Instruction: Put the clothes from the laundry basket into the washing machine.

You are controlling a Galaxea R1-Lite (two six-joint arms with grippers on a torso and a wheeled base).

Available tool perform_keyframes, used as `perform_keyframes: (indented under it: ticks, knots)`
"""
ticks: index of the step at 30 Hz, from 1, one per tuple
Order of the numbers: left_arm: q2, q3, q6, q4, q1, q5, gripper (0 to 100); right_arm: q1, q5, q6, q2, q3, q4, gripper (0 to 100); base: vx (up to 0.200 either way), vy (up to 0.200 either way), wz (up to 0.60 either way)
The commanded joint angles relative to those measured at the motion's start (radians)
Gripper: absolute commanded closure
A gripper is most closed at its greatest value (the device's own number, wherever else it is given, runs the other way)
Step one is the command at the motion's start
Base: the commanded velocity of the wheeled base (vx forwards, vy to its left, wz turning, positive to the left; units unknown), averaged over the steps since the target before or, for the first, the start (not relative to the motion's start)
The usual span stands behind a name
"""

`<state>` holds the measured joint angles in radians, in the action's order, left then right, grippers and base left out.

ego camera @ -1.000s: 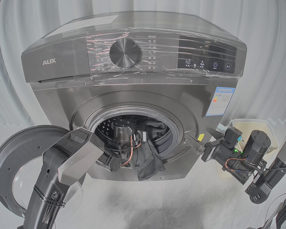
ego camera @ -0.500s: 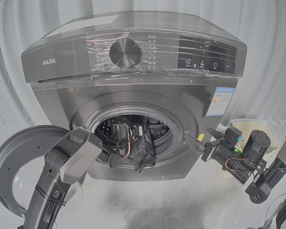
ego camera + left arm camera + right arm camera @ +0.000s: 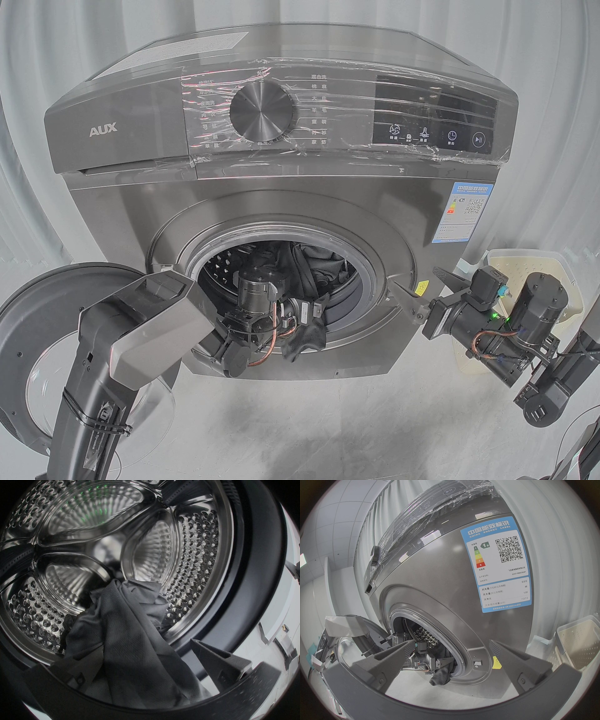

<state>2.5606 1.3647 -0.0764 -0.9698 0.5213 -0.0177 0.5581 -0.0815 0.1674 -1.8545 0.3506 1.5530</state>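
**Left arm.** The left gripper (image 3: 309,310) is located at the lower lip of the washing machine (image 3: 281,187) opening, just in front of the drum (image 3: 187,558). Its fingers (image 3: 218,664) are spread wide apart. A dark garment (image 3: 125,620) is draped between them and partly covers one finger, but it is not clamped.

**Garment.** Most of the dark garment is seen lying inside the drum. One end is carried over the black door seal (image 3: 262,573) and hangs down outside the opening, against the front panel.

**Right arm.** The right gripper (image 3: 414,278) is held beside the right edge of the opening, clear of the machine front. Its fingers (image 3: 515,661) are fully parted and nothing is held between them.

**Surroundings.** The door (image 3: 44,312) is swung fully open on the robot's left. The white laundry basket (image 3: 531,262) is positioned on the floor at the right side of the machine, behind the right arm.
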Motion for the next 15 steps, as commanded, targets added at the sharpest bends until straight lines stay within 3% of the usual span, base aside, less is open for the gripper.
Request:
perform_keyframes:
  ticks: [1,7,8,10,15]
  knots:
    - [0.001,-0.021,0.006,0.002,0.011,0.004,0,0.0,0.0,0.0,-0.002,-0.001,0.001,0,0.0,0.0,0.0]
    - [0.044,-0.007,0.017,0.003,0.003,0.002,0,0.0,0.002,0.001,-0.005,0.001,0.001,0,0.0,0.0,0.0]
    - [0.044,-0.007,0.017,0.003,0.003,0.002,100,0.0,0.002,0.001,-0.005,0.001,0.001,0,0.0,0.0,0.0]
    - [0.047,-0.001,0.03,0.003,0.0,0.001,100,0.0,0.002,0.001,-0.008,0.001,0.001,0,0.0,0.0,0.0]
    - [0.049,0.051,0.026,0.005,-0.007,-0.016,100,0.0,0.002,0.0,-0.008,0.002,0.002,0,0.0,0.0,0.0]
